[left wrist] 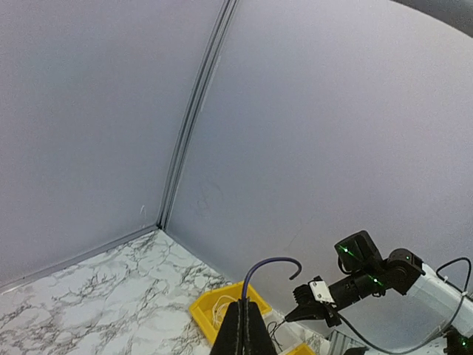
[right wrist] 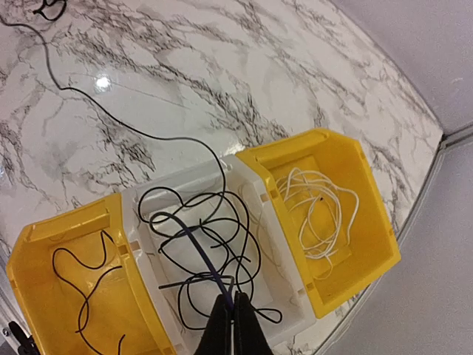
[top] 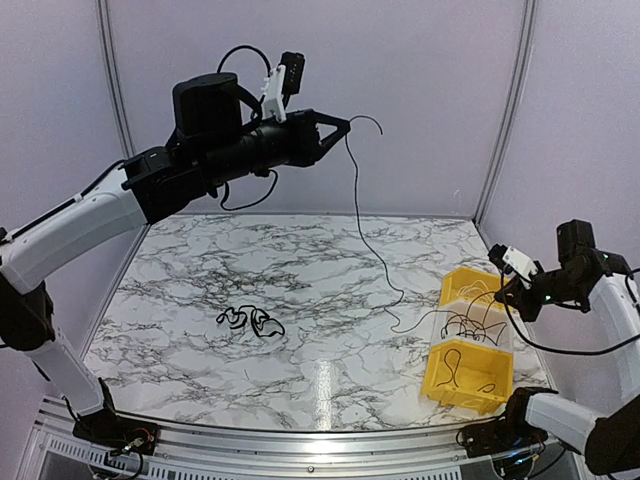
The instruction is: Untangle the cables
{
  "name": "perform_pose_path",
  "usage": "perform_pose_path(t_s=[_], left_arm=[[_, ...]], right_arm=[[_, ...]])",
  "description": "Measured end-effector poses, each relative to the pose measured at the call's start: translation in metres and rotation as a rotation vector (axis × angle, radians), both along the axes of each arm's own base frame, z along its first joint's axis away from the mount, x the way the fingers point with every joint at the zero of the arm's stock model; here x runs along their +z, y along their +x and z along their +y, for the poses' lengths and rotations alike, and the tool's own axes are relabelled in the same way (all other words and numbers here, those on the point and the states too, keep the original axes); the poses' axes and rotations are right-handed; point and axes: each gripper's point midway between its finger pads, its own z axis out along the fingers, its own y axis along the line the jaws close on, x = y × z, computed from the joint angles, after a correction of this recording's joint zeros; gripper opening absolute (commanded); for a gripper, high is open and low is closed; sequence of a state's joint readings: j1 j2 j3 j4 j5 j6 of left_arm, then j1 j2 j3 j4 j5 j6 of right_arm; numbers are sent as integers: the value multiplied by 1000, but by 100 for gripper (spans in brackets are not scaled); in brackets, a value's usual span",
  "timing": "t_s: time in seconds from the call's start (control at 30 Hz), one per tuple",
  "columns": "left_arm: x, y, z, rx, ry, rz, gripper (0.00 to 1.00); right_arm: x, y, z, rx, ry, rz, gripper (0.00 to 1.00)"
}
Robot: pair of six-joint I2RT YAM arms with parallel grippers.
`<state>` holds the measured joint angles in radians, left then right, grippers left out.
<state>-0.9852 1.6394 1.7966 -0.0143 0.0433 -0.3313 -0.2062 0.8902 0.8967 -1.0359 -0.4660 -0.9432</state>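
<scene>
My left gripper (top: 346, 125) is raised high near the back wall, shut on a long black cable (top: 358, 215). Its short end curls past the tips (left wrist: 247, 305) as a hook (left wrist: 275, 262). The rest hangs to the table and trails into the white bin (top: 500, 338). My right gripper (top: 499, 291) hovers over that bin, its tips (right wrist: 233, 299) shut on a dark cable (right wrist: 194, 244) rising from the heap of black cables (right wrist: 222, 222). A small tangle of black cables (top: 250, 320) lies on the marble at centre left.
Two yellow bins flank the white one at the right edge. The far yellow bin (right wrist: 369, 222) holds a coiled white cable (right wrist: 319, 214). The near yellow bin (right wrist: 44, 259) holds a black cable (right wrist: 81, 292). Walls close the back and right sides.
</scene>
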Motion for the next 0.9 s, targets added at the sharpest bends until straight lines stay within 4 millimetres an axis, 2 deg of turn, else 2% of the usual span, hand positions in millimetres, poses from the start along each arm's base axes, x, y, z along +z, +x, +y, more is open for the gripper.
perform_pose_path(t_s=[0.1,0.17,0.3,0.4,0.53,0.63,0.67,0.77,0.9], left_arm=[[28,-9,1,-17,-67,-45,0],[42,-18,1,-42,-102,-69,0],[58,-39,-2,-102,-135,-91,0],[69,-57,-5,-149,-160,-103,0],[79,-75,-7,-202,-188,-104,0],[79,-82,-10,-222,-191,-99,0],[78,-83,-12,-226,-190,-96,0],[74,-82,-17,-232,-190,-86,0],[64,-74,-34,-235,-189,-63,0]], right_arm=[[31,-10,11,59,11,-99,0],[46,-21,17,94,3,-162,0],[52,-47,24,154,-40,-221,0],[38,-64,26,197,-78,-213,0],[1,-82,25,241,-114,-114,0],[-19,-91,22,262,-136,-50,7],[-23,-93,21,270,-142,-39,12],[-28,-94,21,291,-156,-29,37],[-31,-94,19,306,-168,-10,52]])
